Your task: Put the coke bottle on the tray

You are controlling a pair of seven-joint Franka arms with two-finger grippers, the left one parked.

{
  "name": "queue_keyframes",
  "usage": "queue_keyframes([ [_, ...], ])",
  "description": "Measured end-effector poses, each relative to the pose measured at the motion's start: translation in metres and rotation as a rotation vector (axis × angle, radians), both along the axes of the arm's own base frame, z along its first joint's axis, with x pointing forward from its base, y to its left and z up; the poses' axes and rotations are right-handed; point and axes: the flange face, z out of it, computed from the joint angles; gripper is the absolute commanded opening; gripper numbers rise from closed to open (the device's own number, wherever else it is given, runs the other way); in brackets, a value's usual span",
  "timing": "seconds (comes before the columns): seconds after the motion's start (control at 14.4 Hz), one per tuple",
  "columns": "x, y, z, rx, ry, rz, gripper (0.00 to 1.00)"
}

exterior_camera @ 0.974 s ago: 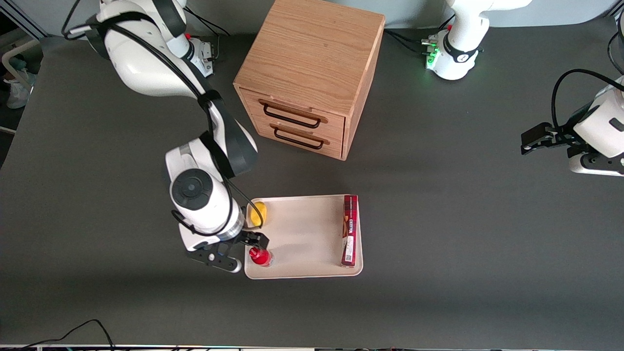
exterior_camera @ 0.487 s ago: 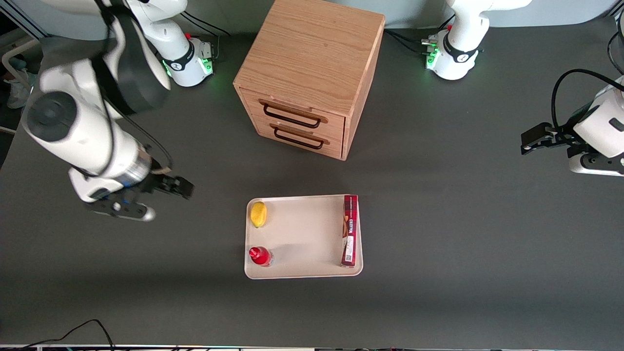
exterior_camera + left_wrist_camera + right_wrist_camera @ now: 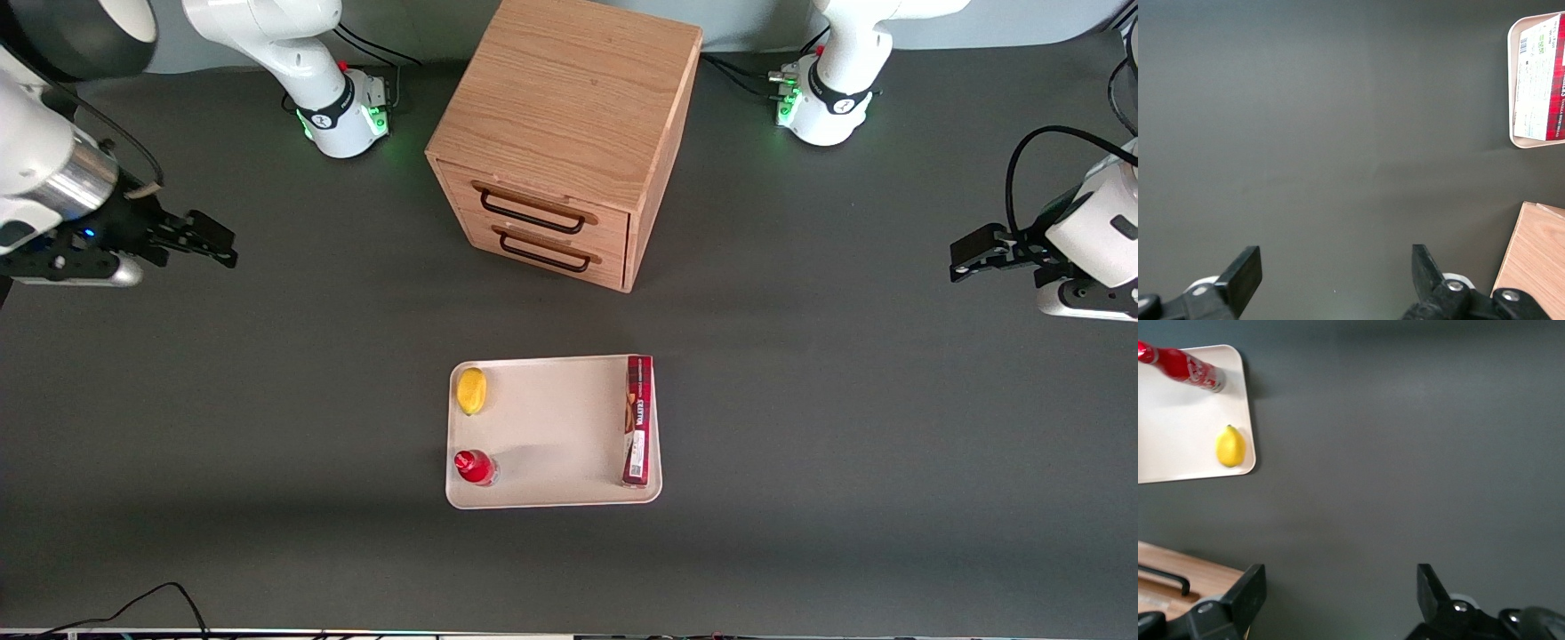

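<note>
Currently, front view: bottle (image 3: pixel 474 467) stands upright on the tray (image 3: pixel 551 436), in the corner nearest the camera toward the working arm's end, with a lemon (image 3: pixel 471 390) in the next corner and a red box (image 3: pixel 638 420) along the tray's edge toward the parked arm. Gripper (image 3: pixel 209 242) is well apart from the tray, up over bare table (image 3: pixel 267 533), holding nothing. Right wrist view: fingers (image 3: pixel 1248 593) spread wide, nothing between; bottle (image 3: pixel 1185 367), lemon (image 3: pixel 1231 446) and tray (image 3: pixel 1185 413) all in sight. Placement looks complete. Risk: the bottle sits close to the rim, so a jolt to the tray could topple it over the edge.
</note>
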Motion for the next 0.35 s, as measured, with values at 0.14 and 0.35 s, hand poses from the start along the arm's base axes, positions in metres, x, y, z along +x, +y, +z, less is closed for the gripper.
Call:
queue_keyframes([
  [0.14, -0.012, -0.024, 0.009, 0.016, -0.001, 0.005, 1.00],
  [0.35, -0.014, -0.024, 0.011, 0.017, 0.000, 0.011, 1.00],
])
